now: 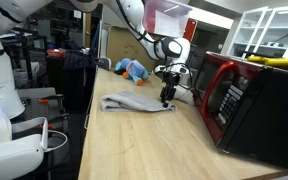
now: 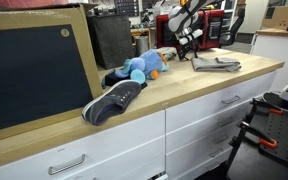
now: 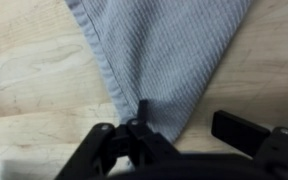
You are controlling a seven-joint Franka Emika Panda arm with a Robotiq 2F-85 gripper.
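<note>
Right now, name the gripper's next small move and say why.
Probably shut the jaws: in the wrist view the gripper stands open, with a corner of the grey cloth between its fingers, flat on the wooden counter.

The grey cloth [image 3: 164, 50] runs off the wrist view's top edge, its corner hidden behind the gripper [image 3: 181, 130]. The microwave [image 1: 246, 100] is cropped in an exterior view.

The towel [image 3: 164, 50] was grey, ribbed, matt cloth, the counter [image 3: 24, 70] pale smooth wood with a dull grain, the microwave [image 1: 224, 95] glossy red with a dark shiny door, the toy [image 2: 139, 68] fuzzy blue plush, and the gripper [image 3: 189, 128] matt black.
</note>
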